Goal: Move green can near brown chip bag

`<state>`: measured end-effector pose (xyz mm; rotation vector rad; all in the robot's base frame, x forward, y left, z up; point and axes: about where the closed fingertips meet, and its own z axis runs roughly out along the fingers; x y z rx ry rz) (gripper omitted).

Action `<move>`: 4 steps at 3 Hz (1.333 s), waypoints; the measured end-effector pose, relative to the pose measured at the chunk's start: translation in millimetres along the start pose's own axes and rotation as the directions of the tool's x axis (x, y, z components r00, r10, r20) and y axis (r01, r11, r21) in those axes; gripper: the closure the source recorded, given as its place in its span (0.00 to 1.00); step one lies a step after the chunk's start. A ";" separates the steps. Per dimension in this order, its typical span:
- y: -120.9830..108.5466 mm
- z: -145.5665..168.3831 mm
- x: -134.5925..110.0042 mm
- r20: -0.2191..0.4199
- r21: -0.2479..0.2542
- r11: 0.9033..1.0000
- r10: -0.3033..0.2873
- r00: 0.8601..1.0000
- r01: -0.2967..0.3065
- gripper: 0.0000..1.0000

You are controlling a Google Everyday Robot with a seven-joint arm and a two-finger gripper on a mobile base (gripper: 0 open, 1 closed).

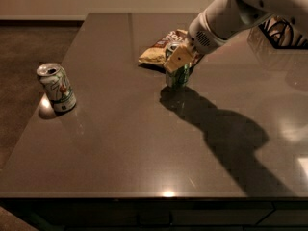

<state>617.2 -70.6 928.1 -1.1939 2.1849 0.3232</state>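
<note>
Item, far left: white and pale-green can (56, 87), upright near the left edge of the desk (120, 143), well apart from everything else; not part of the task.

Item, centre: brown chip bag (159, 51), crinkled, lying flat toward the back of the desk.

Item, just right of the bag's lower corner: green can (177, 77), upright and very close to the bag. Its base looks to be on or barely above the desk, though the shadow makes that hard to confirm.

Item: pincer (183, 62), opening around the can's upper part, reaching down from the white arm (226, 16).

Item, far right, back: dark wire basket (288, 32).

Step in hand: setting down beside the bag, nearly done. Next move calls for finishing the release and lifting straight up without tipping the can.
</note>
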 end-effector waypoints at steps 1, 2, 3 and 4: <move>-6.0 13.8 5.6 -0.013 -0.029 0.999 0.013 1.000 -0.013 0.31; -8.9 21.6 10.1 -0.019 -0.048 0.999 0.016 1.000 -0.017 0.07; -8.2 22.7 9.8 -0.020 -0.050 0.999 0.015 1.000 -0.016 0.00; -8.1 22.8 9.8 -0.020 -0.050 0.999 0.015 1.000 -0.016 0.00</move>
